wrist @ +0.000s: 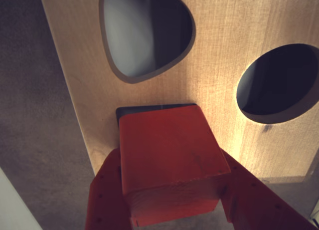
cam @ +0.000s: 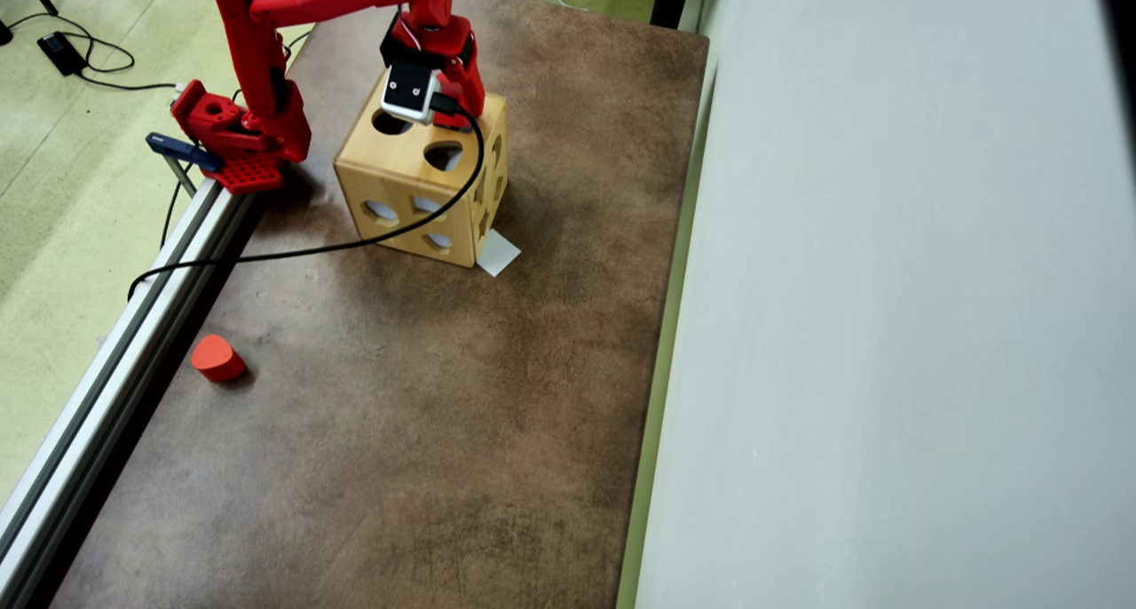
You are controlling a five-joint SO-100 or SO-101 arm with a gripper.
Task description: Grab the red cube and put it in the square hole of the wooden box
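Holding the red cube [wrist: 169, 162] clamped between the jaws, hovering at the square hole [wrist: 149, 109] in the wooden box [wrist: 224, 50]. Risking a corner catching on the rim, given the cube looking slightly twisted against the opening.

Wrist view: dim overall, warm cast. A bright patch falls on the wooden box [wrist: 229, 50] face between the holes, toward 3 o'clock; brightness drops off toward 9 o'clock, where the table surface [wrist: 35, 140] is dark and grainy. Hole interiors read grey to near black. The red cube [wrist: 169, 160] at 6 o'clock is soft and slightly out of focus, its lower face in shadow. Noise is evident.

Overhead view: even, diffuse daylight, sharp focus, no glare. The box [cam: 417, 183] casts a soft shadow toward 3 o'clock. The pale wall [cam: 887, 280] at 3 o'clock is flat and featureless. Mild edge distortion.
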